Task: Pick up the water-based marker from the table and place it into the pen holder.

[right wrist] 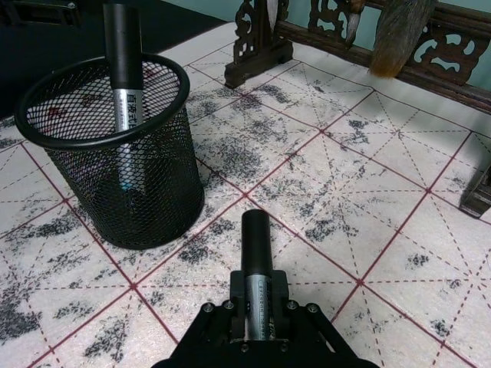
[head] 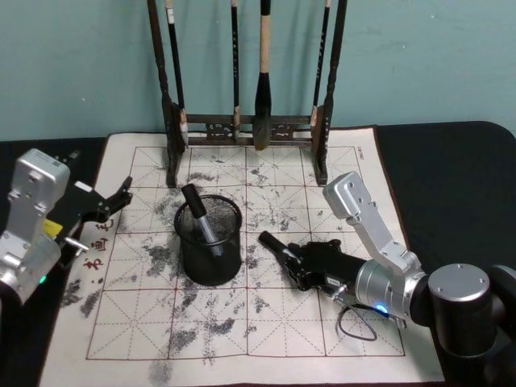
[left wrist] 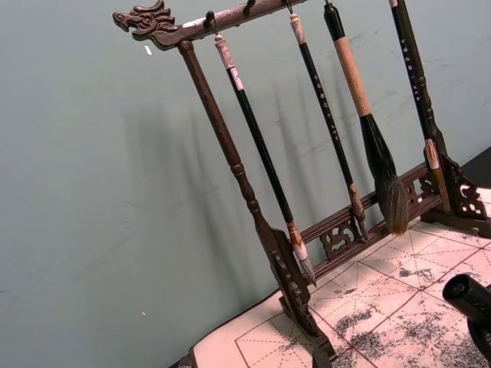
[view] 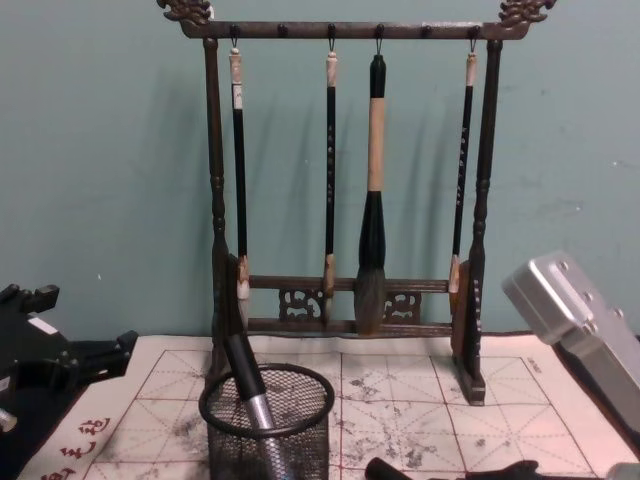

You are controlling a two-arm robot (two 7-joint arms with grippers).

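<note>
Head view: unreadable red characters marked the mat's (head: 282, 326) left edge, near the parked left gripper (head: 105, 203). The right gripper (head: 297, 260) pinched a marker (head: 274, 243) just right of the pen holder (head: 222, 262), apart from it.

Right wrist view: a second marker (right wrist: 126, 92) leaned inside the holder, its print illegible.

Chest view: a brush rack (view: 212, 200) stood before a teal wall (view: 100, 150).

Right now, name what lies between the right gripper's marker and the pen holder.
Only bare, ink-smudged mat separates marker and pen holder, per right wrist view.
</note>
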